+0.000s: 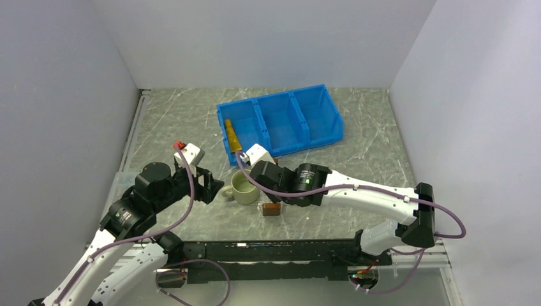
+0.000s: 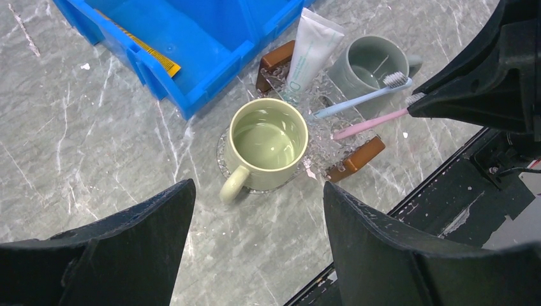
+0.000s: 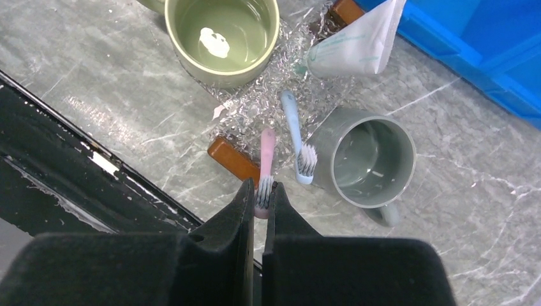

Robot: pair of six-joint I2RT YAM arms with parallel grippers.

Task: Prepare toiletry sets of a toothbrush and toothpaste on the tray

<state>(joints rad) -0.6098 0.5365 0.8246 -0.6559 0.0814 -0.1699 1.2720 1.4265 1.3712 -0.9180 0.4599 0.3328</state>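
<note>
Mug (image 2: 268, 143), toothpaste (image 2: 311, 48), toothbrush (image 2: 370, 123), second toothbrush (image 2: 357, 102) on tray (image 2: 322, 145) (bin (image 2: 159, 83) behind)

Top view wide; wrist views close, share tray (image 3: 255, 108)

White arm links (image 1: 363, 191), black joint housings (image 1: 309, 178), purple cables (image 1: 192, 191) outside, matte black wedge fingers (image 2: 115, 255)

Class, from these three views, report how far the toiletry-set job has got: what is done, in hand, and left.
Done: the white toothpaste and the blue toothbrush already stand on the clear tray. In hand: the right gripper pinches the head of the pink toothbrush, whose handle rests on the tray. Left: the yellow toothpaste lies in the blue bin; the left gripper is open, holding nothing.
</note>
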